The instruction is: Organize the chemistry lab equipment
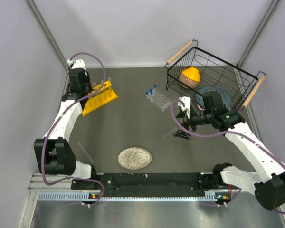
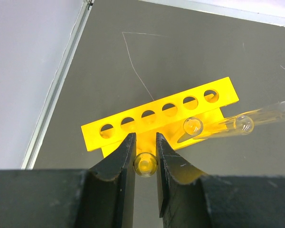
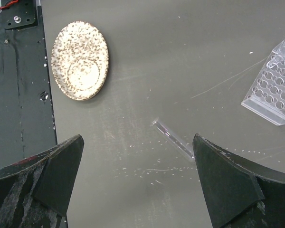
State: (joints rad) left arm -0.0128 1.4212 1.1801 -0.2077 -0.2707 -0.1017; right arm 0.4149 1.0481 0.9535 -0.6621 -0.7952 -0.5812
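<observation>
The yellow six-hole rack (image 1: pixel 99 98) stands at the far left; the left wrist view shows it (image 2: pixel 161 116) just below my left gripper (image 2: pixel 145 142). That gripper is shut on a clear test tube (image 2: pixel 145 164), held end-on over the rack's near edge. Three more tubes (image 2: pixel 193 126) lean in the rack's right side. My right gripper (image 3: pixel 137 137) is wide open and empty above a test tube (image 3: pixel 173 137) lying on the table, close to the right finger. The small clear rack (image 1: pixel 157 99) holds blue-capped vials (image 1: pixel 152 90).
A round speckled disc (image 1: pixel 134 158) lies near the front middle. A black wire basket (image 1: pixel 237 71) with dishes stands at the back right, behind the right arm. The grey wall runs close along the yellow rack's left side.
</observation>
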